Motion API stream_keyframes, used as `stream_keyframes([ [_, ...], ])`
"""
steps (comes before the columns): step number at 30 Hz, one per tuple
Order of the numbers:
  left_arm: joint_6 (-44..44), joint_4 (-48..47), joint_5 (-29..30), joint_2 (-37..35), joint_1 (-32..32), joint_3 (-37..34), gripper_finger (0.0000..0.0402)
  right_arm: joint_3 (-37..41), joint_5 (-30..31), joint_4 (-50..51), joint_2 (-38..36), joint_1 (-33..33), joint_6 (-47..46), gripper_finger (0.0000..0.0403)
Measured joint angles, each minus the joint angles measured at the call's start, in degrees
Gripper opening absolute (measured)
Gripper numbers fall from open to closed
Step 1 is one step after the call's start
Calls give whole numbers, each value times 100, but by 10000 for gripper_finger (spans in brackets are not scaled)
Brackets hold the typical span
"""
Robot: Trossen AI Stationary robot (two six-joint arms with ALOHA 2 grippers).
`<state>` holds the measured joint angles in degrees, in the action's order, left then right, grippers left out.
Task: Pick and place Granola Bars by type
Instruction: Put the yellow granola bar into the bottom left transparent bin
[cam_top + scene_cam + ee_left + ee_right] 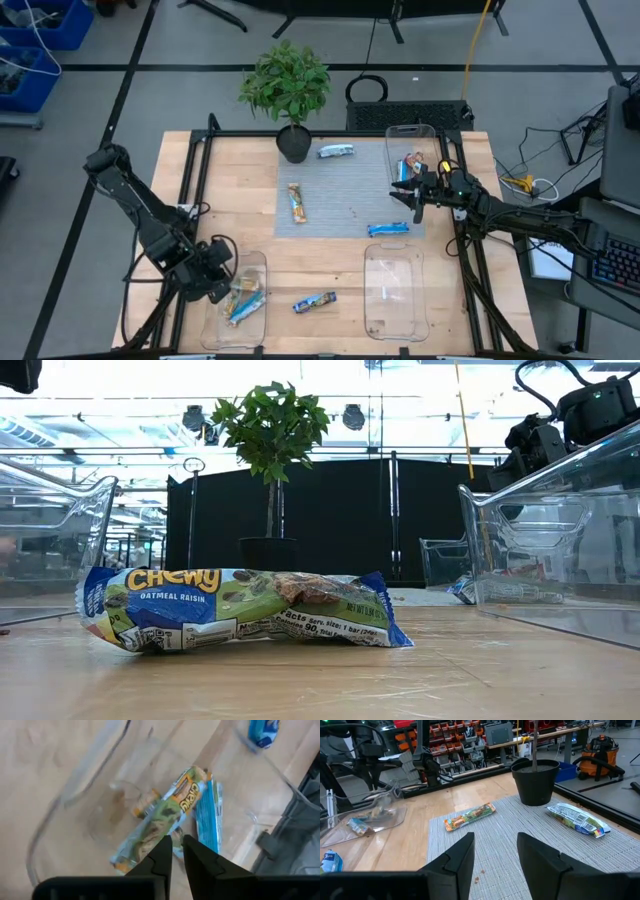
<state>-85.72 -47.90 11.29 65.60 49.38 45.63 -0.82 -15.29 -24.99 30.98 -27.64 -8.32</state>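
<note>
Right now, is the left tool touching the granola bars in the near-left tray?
Apart. The left wrist view shows the left tool nearly closed, hanging above the green bar and blue bar, nothing between its fingers.

- Three bars point(245, 301) in left front tray point(258, 262).
- One bar point(314, 301) on table point(330, 262) between front trays.
- Three bars point(296, 203) on mat point(340, 190), behind them.

I see two arms, both matte black w/ jointed segments and black cables along the links. Left gripper point(177, 851): two black wedge-shaped fingers on a flat black bar. Right gripper point(495, 851): same build, broader fingers.
</note>
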Motion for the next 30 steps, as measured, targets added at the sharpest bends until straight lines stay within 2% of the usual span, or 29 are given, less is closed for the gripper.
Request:
stream_keyframes([
  [2, 511, 1, 310, -2, -26, 0, 60, 0, 0, -2, 0, 0, 0, 139],
  [5, 1469, 10, 1271, -30, -30, 0, 72, 0, 0, -2, 0, 0, 2, 139],
  [9, 2520, 5, 3217, -210, -34, 0, 84, 0, 0, -7, 0, 0, 2, 139],
  [12, 2966, -23, 4718, -399, -77, 0, 85, 0, -2, -52, -2, 0, 7, 139],
  [14, 3196, -46, 5038, -549, -242, 0, 85, 0, -2, -48, -2, 0, 44, 139],
  [16, 3512, 141, 5034, -713, -507, -73, 85, 0, -2, -48, -2, -2, 46, 139],
  [18, 4148, 794, 4846, -882, -836, -296, 85, 0, -2, -48, -2, 0, 52, 139],
  [20, 5245, 2061, 4309, -1040, -1289, -693, 85, 1, -1, -48, -2, 0, 85, 139],
  [23, 7207, 4476, 2601, -1234, -2160, -1484, 85, 0, 2, -52, -2, 0, 109, 139],
  [25, 8088, 5800, 1288, -1305, -2822, -1891, 85, 0, 2, -98, -2, 0, 109, 139],
  [27, 8452, 6526, 415, -1383, -3519, -2157, 85, 1, 2, -157, -2, 0, 105, 139],
  [30, 8267, 6720, -579, -1379, -4673, -2236, 85, 0, 4, -175, -2, 0, 92, 139],
])
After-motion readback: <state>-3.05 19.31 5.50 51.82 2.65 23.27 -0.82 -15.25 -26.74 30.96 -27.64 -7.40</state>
